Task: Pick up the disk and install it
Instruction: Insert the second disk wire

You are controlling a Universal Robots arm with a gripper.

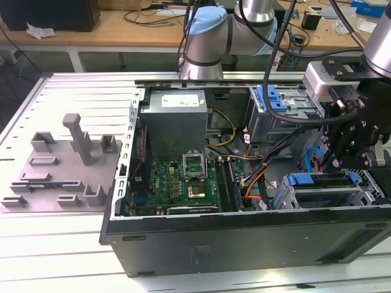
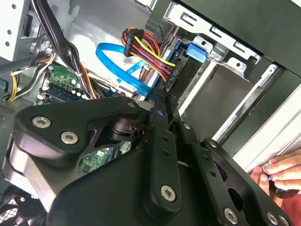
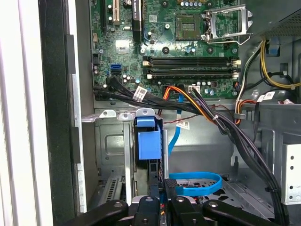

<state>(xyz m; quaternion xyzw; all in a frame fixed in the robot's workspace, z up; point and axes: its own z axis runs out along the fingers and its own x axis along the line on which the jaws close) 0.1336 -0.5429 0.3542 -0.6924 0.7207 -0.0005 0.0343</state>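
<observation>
The disk [image 1: 310,180] sits on edge in the drive cage [image 1: 366,183] at the case's corner, directly under my gripper [image 3: 170,184]. From the exterior view I make out its long dark carrier edge, with blue tabs at its ends, and a strip of grey metal below it. The label face is turned away from me, so I cannot describe it.

I judge it dense for its size, rigid and easily hurt by a knock. The bare metal would be slippery, and the plastic carrier gives a little. The carrier's long edges look like the place to take hold, staying off the connector end and the flat faces.

My fingers are drawn together at the tips, and I see nothing pinched between them in either wrist view. Whether the tips touch the disk's upper edge I cannot tell.

Just ahead of the tips in the first wrist view stands a blue block [image 3: 149,141] in the same cage. It may be the carrier's end tab, but I cannot be sure. A blue cable [image 3: 195,183] loops beside the tips, and the motherboard [image 3: 188,42] lies well beyond. Behind my wrist, a person's hands show out past the case.
</observation>
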